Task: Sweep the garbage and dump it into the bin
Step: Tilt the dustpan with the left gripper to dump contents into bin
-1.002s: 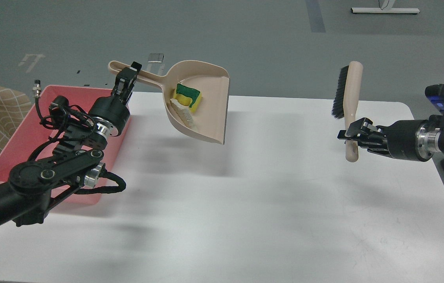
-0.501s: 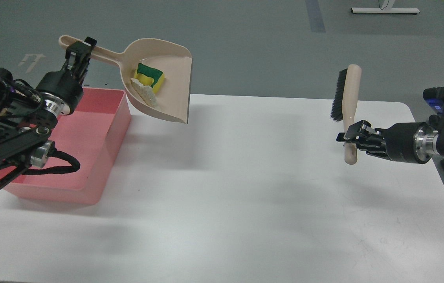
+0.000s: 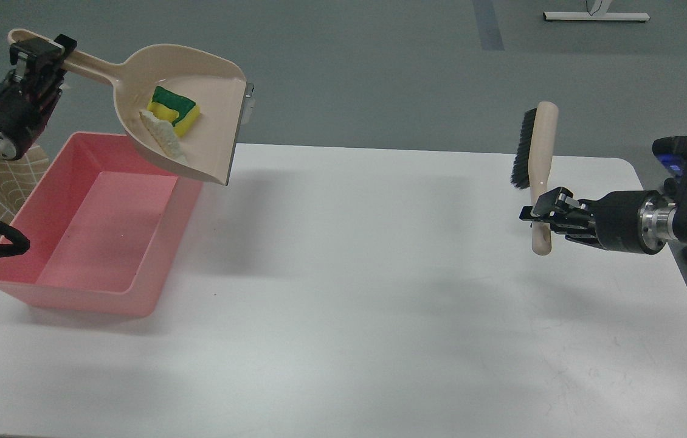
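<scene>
- The tan dustpan [image 3: 188, 115] was held in the air at far left by its long handle, gripped in the left hand [image 3: 39, 58], whose fingers were closed around the handle's end.
- The pan was tilted, its open lip lower and pointing right and near, above the far right corner of the bin.
- The garbage was seen inside the pan: a yellow sponge [image 3: 174, 111] with a green top, and a white bread-like slice [image 3: 161, 135] lying just beside it on its near-left side; whether they touched could not be told.
- The pink bin [image 3: 91, 292] was placed on the white table [image 3: 380, 316] at left; nothing was seen inside it.
- The brush [image 3: 535, 164] was held roughly upright at far right, off the table, black bristles facing left.
- The right hand [image 3: 547, 213] was closed on the lower part of the brush handle, with the handle's tip sticking out below.
- The brush and the dustpan were well apart, with bare table between them.
</scene>
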{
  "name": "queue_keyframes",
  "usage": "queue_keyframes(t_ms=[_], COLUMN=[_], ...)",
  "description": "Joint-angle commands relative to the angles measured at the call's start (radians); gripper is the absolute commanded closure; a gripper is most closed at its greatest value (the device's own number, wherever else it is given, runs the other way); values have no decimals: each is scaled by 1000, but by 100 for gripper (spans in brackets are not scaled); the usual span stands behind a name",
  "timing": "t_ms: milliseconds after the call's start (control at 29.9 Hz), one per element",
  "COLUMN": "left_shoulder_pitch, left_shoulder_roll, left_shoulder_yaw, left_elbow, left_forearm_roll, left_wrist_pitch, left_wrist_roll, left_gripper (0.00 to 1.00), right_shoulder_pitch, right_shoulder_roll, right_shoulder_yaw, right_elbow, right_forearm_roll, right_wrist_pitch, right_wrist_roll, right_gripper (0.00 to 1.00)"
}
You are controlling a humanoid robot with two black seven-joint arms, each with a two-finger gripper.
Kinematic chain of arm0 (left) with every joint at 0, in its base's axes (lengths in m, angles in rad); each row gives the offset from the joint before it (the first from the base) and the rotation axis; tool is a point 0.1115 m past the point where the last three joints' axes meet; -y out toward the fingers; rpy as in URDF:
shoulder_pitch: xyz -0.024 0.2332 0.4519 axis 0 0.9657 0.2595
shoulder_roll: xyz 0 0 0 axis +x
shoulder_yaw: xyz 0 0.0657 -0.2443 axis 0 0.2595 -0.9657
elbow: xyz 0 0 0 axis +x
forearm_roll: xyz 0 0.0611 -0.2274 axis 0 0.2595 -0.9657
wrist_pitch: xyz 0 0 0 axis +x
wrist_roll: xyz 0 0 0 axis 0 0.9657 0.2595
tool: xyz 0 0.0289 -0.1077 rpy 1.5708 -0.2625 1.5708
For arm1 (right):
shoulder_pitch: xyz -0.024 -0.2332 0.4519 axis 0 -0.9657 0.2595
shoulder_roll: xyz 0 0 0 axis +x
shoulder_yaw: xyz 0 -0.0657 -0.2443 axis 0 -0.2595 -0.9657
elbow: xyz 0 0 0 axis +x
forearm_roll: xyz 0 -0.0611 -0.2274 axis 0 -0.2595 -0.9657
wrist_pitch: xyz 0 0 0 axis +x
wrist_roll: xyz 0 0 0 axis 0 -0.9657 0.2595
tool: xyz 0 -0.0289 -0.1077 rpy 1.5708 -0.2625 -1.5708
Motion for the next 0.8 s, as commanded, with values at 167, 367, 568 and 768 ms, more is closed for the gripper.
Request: queue_keyframes(t_ms=[167,367,568,768], left_shoulder_pitch=[7,13,27,59], left_shoulder_roll=[71,103,117,134], left_shoulder_yaw=[-1,2,4,14], left_elbow=[33,100,209,298], left_forearm_roll=[-37,-37,-37,-36], left_wrist_pitch=[-74,-133,-205,-242], left_wrist_roll=[-7,-45,-80,-80], left_gripper=[100,100,100,100], right_shoulder_pitch=[1,-2,-5,-7], right_shoulder_roll=[2,2,2,2], right_shoulder_yaw=[-2,-5,-5,-5], right_elbow=[0,0,2,2], right_forearm_roll=[0,0,0,0], right_wrist_pitch=[0,0,0,0], right_wrist_roll=[-2,-2,-2,-2], right_gripper=[100,100,100,100])
